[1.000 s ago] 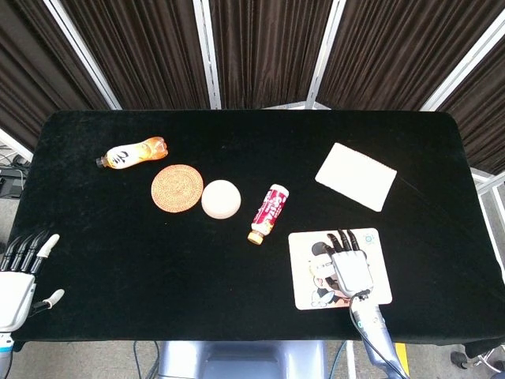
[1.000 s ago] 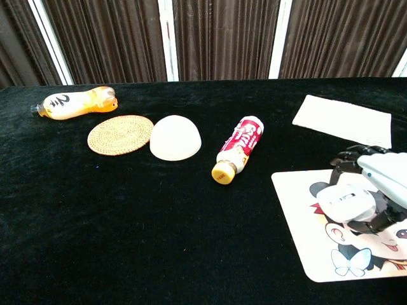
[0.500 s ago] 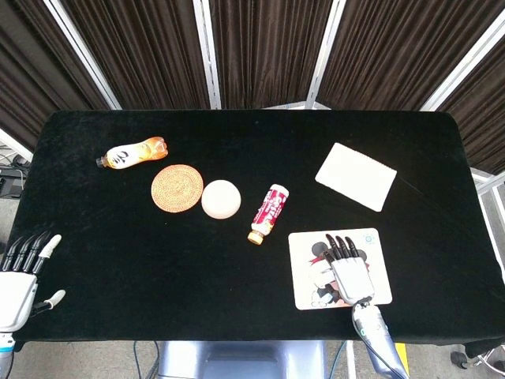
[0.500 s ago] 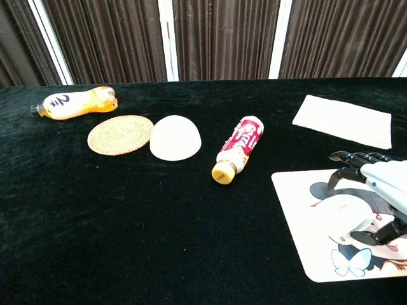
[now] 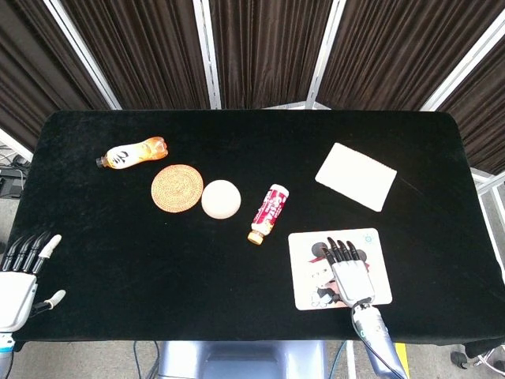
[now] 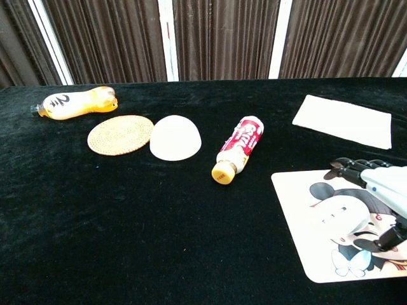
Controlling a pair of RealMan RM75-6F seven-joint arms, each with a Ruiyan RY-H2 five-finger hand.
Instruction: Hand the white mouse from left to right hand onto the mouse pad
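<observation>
Right hand [image 5: 349,272] is hovering over the cartoon-printed mouse pad [image 6: 305,190], fingers extended and spread, gripping nothing; the white mouse [image 6: 332,219] is lying on the pad just beside its fingers; left hand [image 5: 17,284] is waiting at the near table edge, fingers apart, empty; a red-labelled bottle [image 5: 268,212], white dome [image 5: 220,198], woven coaster [image 5: 177,187], orange bottle [image 5: 132,152] and white cloth [image 5: 356,175] are lying farther back.
</observation>
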